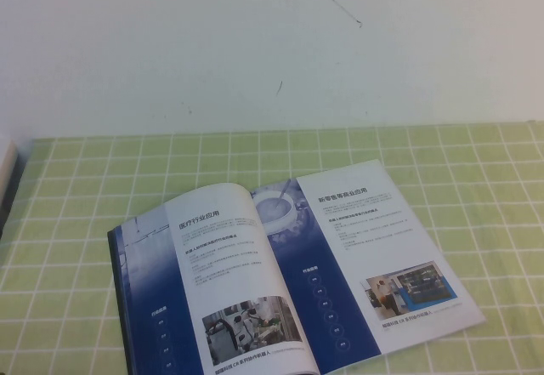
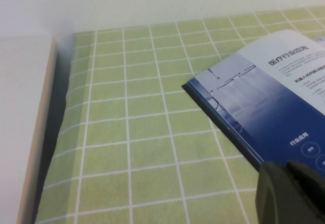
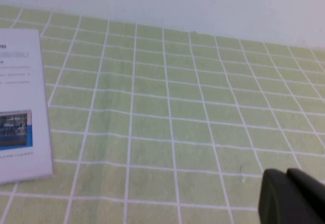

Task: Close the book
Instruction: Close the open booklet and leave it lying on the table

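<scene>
A: Task status?
B: Nothing done. The glossy blue-and-white paperback brochure (image 1: 289, 273) lies wide open, face up, on the green-and-white checked cloth surface (image 1: 476, 154), near its front edge. Right page flat, left page bowed up by the spine.
A: Claws?
B: Neither shows in the high view. The left claw (image 2: 289, 191) is just a dark tip at the brochure's outer left edge; can't confirm contact, and can't tell if it's spread or pressed together. The right claw (image 3: 292, 198) sits over bare cloth, well apart from the right page; same, can't tell its state.
A: What's left?
B: Everything, I'd say: catch one page or cover edge, lift it, fold it over the spine, press flat. No page is raised yet.
</scene>
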Controlling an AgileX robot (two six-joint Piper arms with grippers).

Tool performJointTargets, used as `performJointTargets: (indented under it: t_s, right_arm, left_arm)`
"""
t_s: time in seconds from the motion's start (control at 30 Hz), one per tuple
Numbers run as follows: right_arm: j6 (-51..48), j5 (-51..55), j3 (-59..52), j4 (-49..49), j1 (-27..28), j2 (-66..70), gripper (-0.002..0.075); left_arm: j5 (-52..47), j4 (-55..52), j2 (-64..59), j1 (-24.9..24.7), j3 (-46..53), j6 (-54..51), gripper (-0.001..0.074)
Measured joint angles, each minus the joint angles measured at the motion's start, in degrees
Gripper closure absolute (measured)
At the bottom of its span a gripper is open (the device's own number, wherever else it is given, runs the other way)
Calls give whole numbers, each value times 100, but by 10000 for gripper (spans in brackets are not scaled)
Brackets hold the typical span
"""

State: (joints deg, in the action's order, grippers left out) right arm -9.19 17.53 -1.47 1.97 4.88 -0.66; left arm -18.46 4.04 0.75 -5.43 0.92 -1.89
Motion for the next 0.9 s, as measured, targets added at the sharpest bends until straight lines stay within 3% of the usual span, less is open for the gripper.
performJointTargets:
  t_s: [0.2, 0.43, 0.6, 0.77, 0.9]
  right_arm:
    - [0, -1274, -14, -2, 0, 0, 729]
    - [0, -4191, -14, -2, 0, 0, 729]
    - [0, -5632, -14, -15, 0, 0, 729]
    - [0, -6076, -14, -140, 0, 0, 729]
    - [0, -5447, 41, -197, 0, 0, 729]
  left_arm:
    - [990, 0, 0, 0, 34, 0, 738]
    - [3664, -127, 0, 0, 34, -55, 738]
    - [4846, -149, 2, 0, 34, -55, 738]
    - [5144, -143, 2, 0, 34, -78, 738]
    - [4576, 215, 2, 0, 34, -147, 738]
